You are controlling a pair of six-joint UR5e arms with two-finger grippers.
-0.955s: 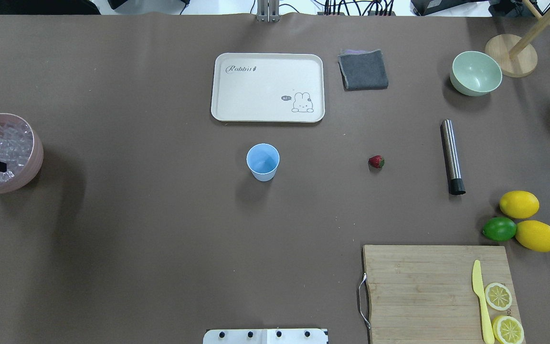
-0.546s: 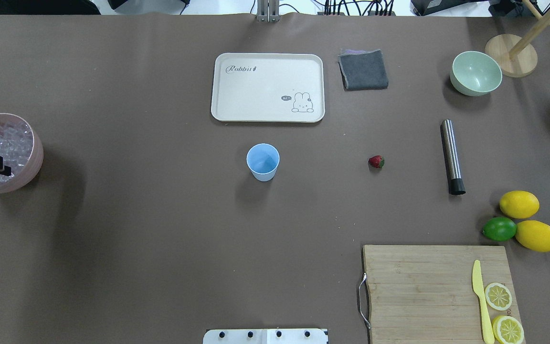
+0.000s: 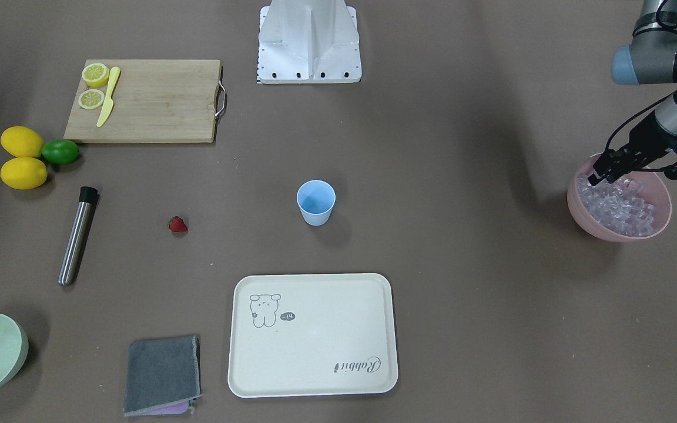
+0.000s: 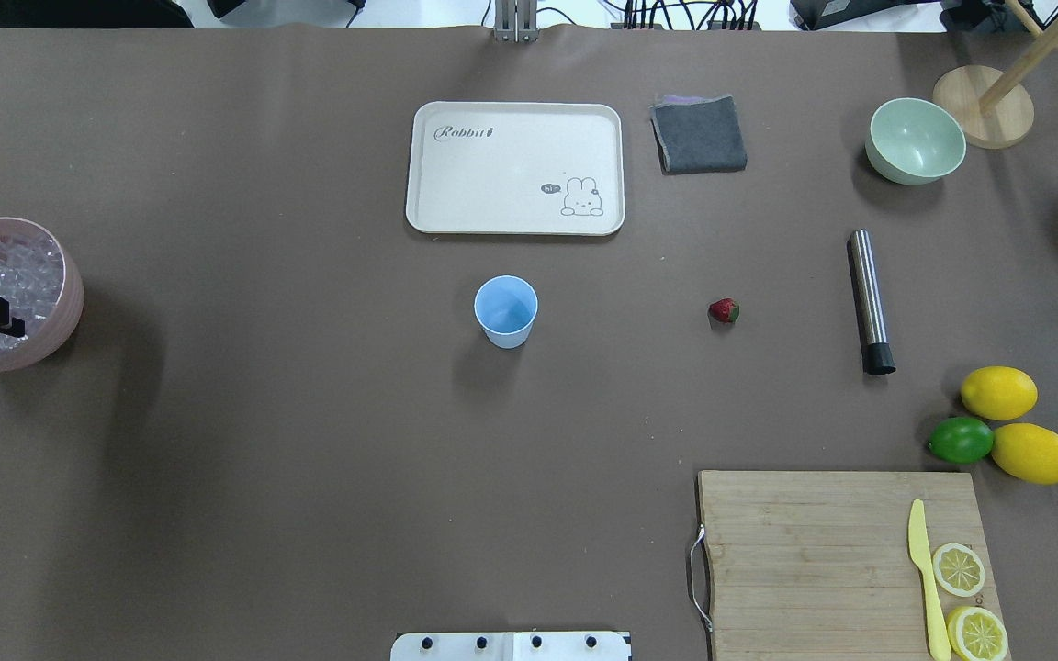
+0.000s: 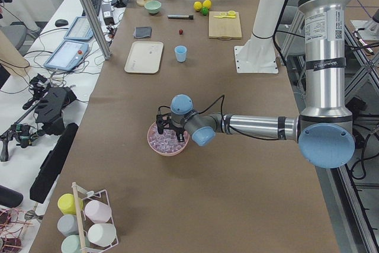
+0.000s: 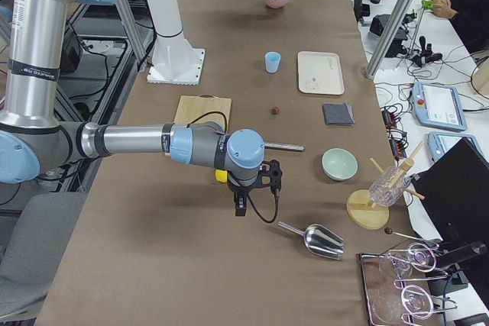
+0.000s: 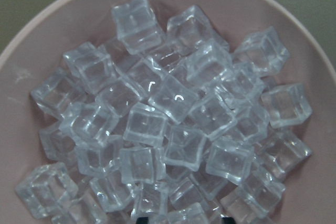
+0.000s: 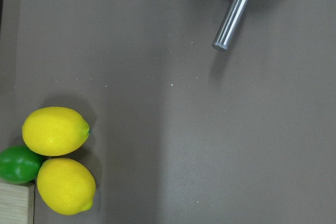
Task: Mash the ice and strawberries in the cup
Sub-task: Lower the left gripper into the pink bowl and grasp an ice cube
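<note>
step: ice pickup (judged) | left gripper [image 3: 597, 177]: spread, held just above ice [image 7: 173, 129] in bowl [image 3: 616, 232] | cup [image 3: 315, 202] well apart, strawberry [image 3: 177, 224] beyond it | next: descent needed, one cube to be pinched | right gripper [image 6: 240, 209]: open

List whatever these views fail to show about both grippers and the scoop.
- Left gripper: whether its tips touch the ice is unclear. Its tips are lost against the ice in the front-facing view, and the left edge cuts it overhead.
- Right gripper: open, but it shows only from exterior right, and its wrist view shows no fingers.
- Metal scoop: the top edge cuts its bowl in the right wrist view, and the right edge cuts it overhead.
</note>
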